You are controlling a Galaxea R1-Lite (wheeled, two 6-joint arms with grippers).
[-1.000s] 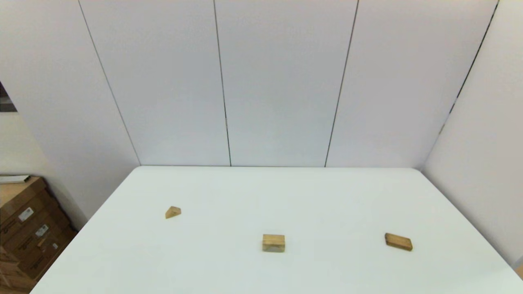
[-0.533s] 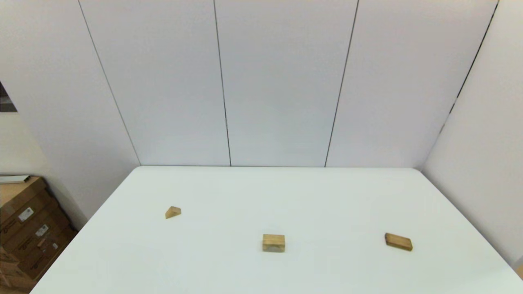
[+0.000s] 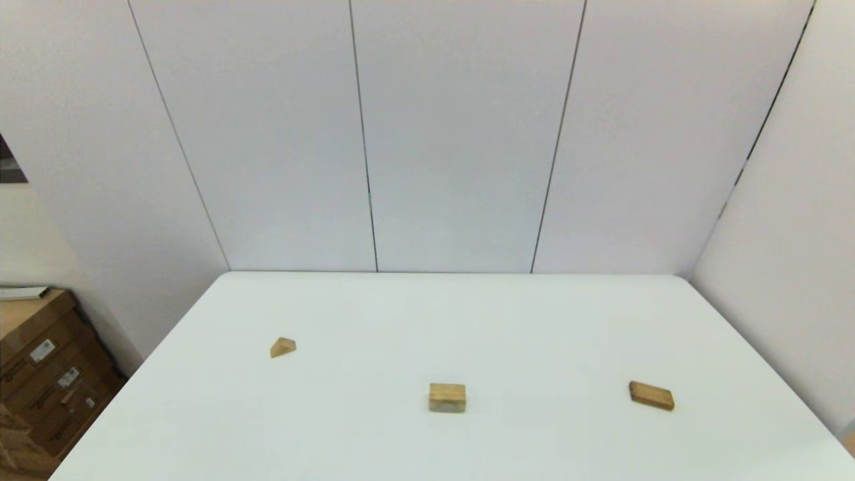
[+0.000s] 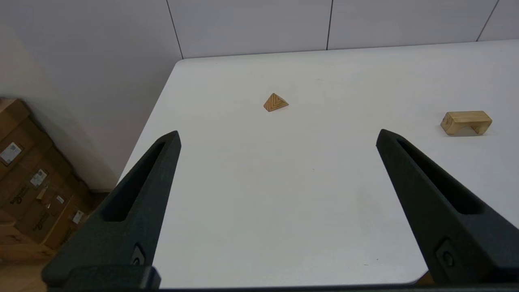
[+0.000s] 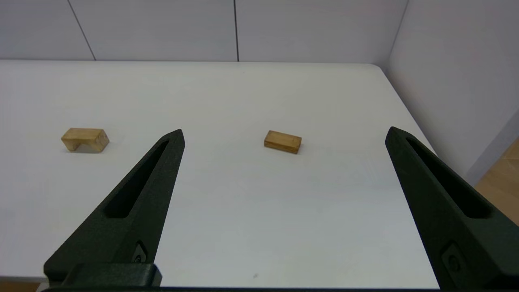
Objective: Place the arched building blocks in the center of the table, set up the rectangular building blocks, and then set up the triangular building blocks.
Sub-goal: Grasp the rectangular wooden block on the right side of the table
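The arch point(image 3: 447, 397) is sitting near the middle of the white surface point(image 3: 427, 314), toward its near edge, resting on its two short legs with the curved cut-out facing down. Taking the arch as the landmark, the wedge point(image 3: 282, 347) is lying well apart to its left and a little farther back, ridge pointing up. The slab point(image 3: 651, 395) is lying flat well apart to the arch's right, roughly level with it and turned at a slight angle. None of the three blocks is touching another. The left pincer point(image 4: 277, 136) is hovering over the near left part of the surface, its fingers point(image 4: 134, 202) spread wide and pinching nothing, with the wedge ahead of it and the arch off to its right. The right pincer point(image 5: 284, 134) is hanging over the near right part, also spread wide and empty, with the slab straight ahead between its fingers point(image 5: 442, 202) and the arch off to its left. Cardboard boxes point(image 3: 40, 381) are standing on the floor beyond the surface's left edge.
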